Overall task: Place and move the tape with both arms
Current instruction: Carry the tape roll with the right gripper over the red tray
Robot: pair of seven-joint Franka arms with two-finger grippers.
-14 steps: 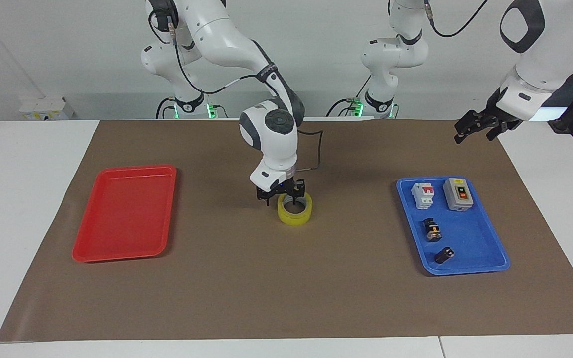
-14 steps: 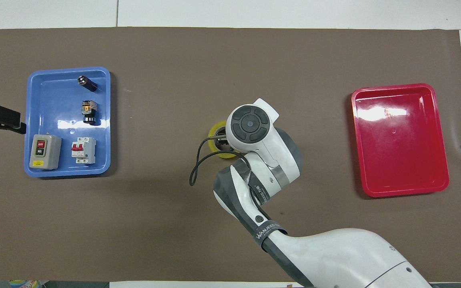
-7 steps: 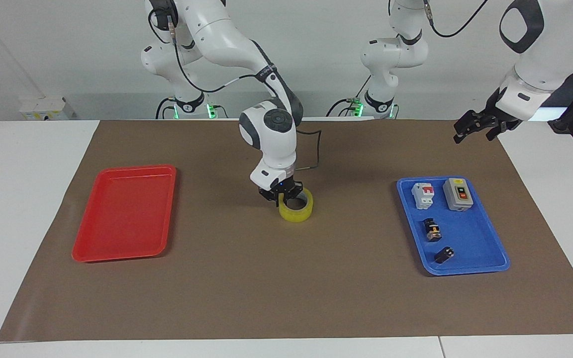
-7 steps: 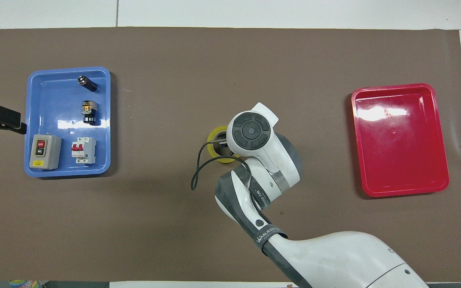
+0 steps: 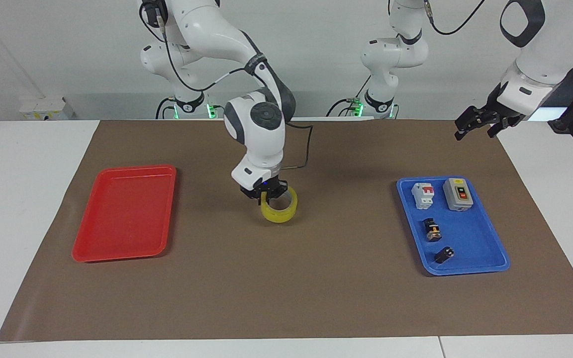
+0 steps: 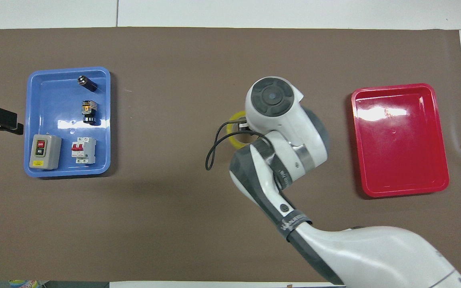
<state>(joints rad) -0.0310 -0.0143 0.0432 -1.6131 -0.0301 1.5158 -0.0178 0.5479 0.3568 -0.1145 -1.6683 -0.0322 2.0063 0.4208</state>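
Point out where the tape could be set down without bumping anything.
Free: the shallow red plastic tray is empty, and bare brown mat lies between the yellow tape roll and the blue plastic tray. Crowded: that blue tray, holding four electrical parts.

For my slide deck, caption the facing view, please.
Right hand grips the tape between the red tray and the blue tray; left hand waits.

Translucent yellow tape (image 5: 280, 211), red tray (image 5: 123, 214), blue tray (image 5: 485, 258), brown mat (image 5: 286, 288), white arms (image 5: 207, 30).
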